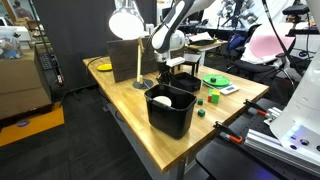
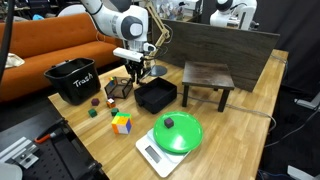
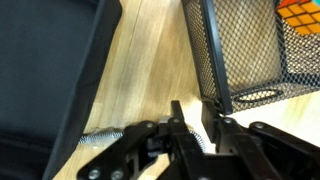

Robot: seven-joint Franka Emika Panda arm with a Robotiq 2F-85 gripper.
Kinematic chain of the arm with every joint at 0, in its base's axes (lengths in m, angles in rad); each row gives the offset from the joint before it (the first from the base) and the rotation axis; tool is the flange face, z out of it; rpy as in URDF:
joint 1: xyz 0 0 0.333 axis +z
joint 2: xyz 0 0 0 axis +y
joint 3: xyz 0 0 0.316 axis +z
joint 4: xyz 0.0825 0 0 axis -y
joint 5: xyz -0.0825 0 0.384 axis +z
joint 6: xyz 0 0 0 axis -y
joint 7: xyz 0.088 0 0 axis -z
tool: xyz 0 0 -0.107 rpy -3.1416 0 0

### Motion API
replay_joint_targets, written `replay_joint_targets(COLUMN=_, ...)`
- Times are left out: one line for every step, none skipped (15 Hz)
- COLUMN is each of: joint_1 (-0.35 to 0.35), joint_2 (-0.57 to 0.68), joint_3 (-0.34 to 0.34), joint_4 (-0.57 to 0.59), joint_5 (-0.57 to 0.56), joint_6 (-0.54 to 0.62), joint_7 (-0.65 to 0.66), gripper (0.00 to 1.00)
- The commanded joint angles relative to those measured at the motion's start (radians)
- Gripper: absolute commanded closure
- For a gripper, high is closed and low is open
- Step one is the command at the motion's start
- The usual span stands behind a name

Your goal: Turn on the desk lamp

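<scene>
**Desk lamp (image 1: 137, 58) at the back of the worktop, end effector low beside its base**

I have the end effector (image 1: 172, 64) down low and near the lamp's round foot. I judge the switch to be somewhere on the base or the stem, though I cannot make it out in any view. The fingers are drawn in only part of the way and carry nothing. To my mind a narrow, blunt tip suits a poke at a switch better than a spread pair.

In an exterior view the lamp stands on the wooden worktop (image 1: 235, 105), toward its far edge in front of a dark panel. It is just beside the black bins (image 1: 170, 110) and rises well above them. Its dome shade is smooth and reads very bright — whether that is glow or glare I cannot tell. The stem is slim, pale and upright, and the base is a flat metallic disc that looks heavy enough to take a light press without sliding.

The wrist view shows the lane I am working in. Pale, straight wood grain runs between a smooth dark wall on one side, which I take for one of those bins, and a black mesh basket (image 3: 245, 50) of open wire weave on the other. A patterned cord lies on the wood close to the fingers — another reason for not opening them wide.
</scene>
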Motion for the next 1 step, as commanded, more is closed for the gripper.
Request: replay_joint_targets(joint_1=0.000, joint_2=0.001, joint_3=0.001, joint_4=0.002, joint_5=-0.001, joint_6=-0.002, joint_7=0.001, gripper=0.72)
